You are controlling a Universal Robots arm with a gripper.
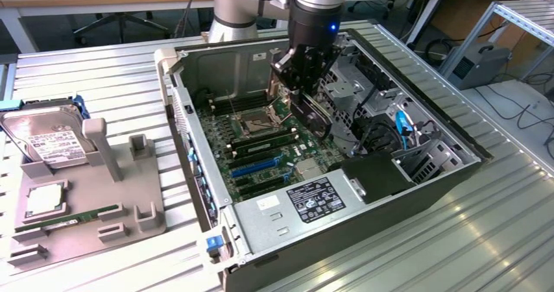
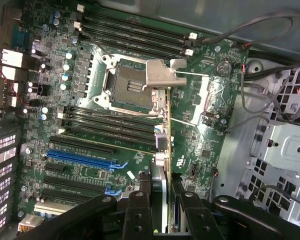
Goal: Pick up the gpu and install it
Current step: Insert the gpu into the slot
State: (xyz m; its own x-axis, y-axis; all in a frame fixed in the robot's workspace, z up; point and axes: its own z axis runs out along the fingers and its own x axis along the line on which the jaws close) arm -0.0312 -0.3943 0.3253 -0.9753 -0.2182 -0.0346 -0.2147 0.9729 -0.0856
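Tool (image 1: 298,84) partly closed, clamped on gpu (image 1: 314,118). Card held on edge inside open computer case (image 1: 433,175), just above motherboard (image 1: 259,150), bracket end beside motherboard's CPU socket (image 2: 130,86).

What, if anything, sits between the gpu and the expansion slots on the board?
Nothing visible. The end effector holds the gpu edge-on above the motherboard; the blue slot and the dark slots beside it are bare. Cables lie by the drive cage, clear of the slots.
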